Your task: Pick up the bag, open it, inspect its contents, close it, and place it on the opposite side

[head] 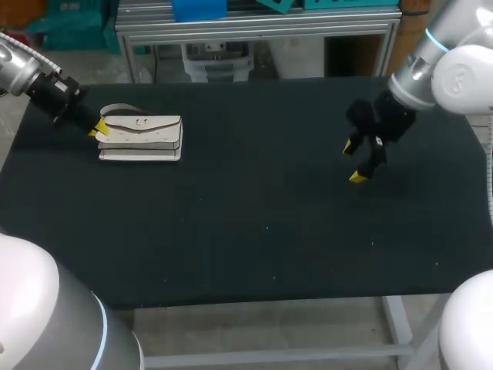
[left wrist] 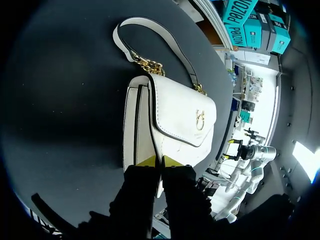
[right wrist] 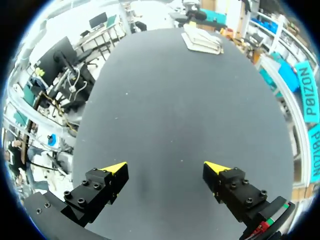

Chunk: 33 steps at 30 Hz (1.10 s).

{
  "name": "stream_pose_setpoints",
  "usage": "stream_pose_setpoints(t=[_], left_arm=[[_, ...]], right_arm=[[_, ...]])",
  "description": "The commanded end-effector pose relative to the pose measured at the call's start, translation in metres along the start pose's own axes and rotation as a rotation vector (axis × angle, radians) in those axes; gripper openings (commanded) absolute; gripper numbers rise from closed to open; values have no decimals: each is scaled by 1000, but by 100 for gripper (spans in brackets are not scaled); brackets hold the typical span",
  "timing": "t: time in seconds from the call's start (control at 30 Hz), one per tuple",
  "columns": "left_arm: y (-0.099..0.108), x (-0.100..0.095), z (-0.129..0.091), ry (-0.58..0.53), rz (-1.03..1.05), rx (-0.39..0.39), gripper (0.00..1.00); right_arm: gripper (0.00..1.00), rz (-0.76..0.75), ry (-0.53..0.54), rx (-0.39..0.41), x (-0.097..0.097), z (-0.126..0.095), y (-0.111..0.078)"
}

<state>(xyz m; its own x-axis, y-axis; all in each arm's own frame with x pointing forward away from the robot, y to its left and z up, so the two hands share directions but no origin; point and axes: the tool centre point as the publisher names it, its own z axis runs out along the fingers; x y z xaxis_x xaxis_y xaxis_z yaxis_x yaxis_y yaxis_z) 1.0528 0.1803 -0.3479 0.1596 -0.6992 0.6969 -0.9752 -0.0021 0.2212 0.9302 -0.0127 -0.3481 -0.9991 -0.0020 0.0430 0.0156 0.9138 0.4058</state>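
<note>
Your left fingers point(left wrist: 157, 161) are drawn nearly together in a narrow pinch on the near end of the white bag point(left wrist: 175, 120), which lies flat on the desk point(head: 254, 231) at its left side, close to the left edge. The flap is down over the front with the gold clasp point(left wrist: 200, 119) on it, and the strap point(left wrist: 135, 20) loops out over the desk beyond the bag, away from the fingers.

Your right fingers point(right wrist: 167, 167) are spread wide and hold nothing, poised above bare desk in the right half, well apart from the bag.

By the look of it, you are at the very first step: the bag is gripped but not lifted. Opening it, looking inside, closing it and setting it down on the right side are all left to do.

For room, the whole middle and right of the desk lies open between the two arms, so the carry across looks unobstructed. The tight spots are on the left: the bag sits near the desk's left and far edges, and your left arm comes in low over that corner. The loose strap may drag or swing as the bag rises.
</note>
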Motion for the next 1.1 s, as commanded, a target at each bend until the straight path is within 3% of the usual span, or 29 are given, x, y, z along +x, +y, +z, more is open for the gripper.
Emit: stream_pose_setpoints(t=[0.03,0.2,0.57,0.93,1.1], left_arm=[[27,23,30,-44,5,73,0],[44,41,50,-65,1,136,0],[69,71,92,-10,33,180,0],[94,92,139,55,10,406,0],[101,107,149,106,14,481,0]], right_arm=[[100,-46,-27,-19,8,12,1],[100,-80,-11,-31,5,19,5],[100,-177,-4,-54,-5,32,13],[100,-177,-4,-54,-5,32,13],[100,-177,-4,-54,-5,32,13]])
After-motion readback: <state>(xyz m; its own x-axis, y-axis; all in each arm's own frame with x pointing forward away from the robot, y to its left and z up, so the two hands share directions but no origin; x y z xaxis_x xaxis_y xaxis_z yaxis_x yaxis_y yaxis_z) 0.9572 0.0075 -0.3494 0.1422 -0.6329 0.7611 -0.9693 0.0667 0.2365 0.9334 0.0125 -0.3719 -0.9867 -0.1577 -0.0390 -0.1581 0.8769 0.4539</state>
